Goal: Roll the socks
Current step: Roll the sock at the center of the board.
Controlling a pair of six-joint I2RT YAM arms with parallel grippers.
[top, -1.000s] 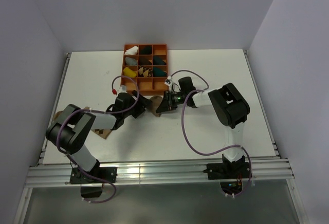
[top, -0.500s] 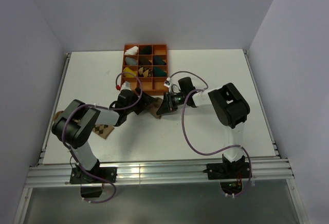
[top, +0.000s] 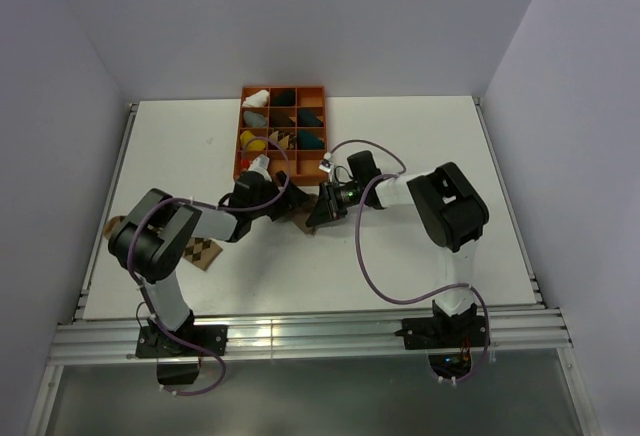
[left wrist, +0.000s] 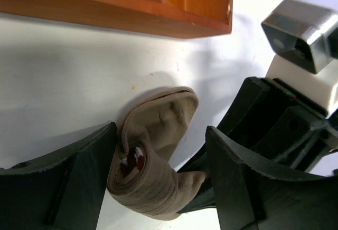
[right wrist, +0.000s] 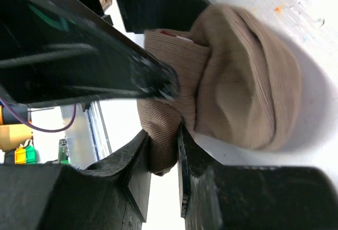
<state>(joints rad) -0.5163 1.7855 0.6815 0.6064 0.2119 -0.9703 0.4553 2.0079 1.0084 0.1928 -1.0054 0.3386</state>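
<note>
The rolled tan sock (left wrist: pixel 158 156) lies on the table (left wrist: pixel 63 77) near the tray (left wrist: pixel 132 8), between the left claw's (left wrist: pixel 158 135) wide-spread fingers, while the narrow right claw (right wrist: pixel 177 140) pinches its fold.

Nothing here can be read, from where I stand. The orange tray (top: pixel 283 87) carries no lettering, number or sticker that I can make out. The tan sock (left wrist: pixel 158 135), lying just in front of the tray's near edge, is ribbed knit with a red-and-white patch showing inside its fold.
</note>
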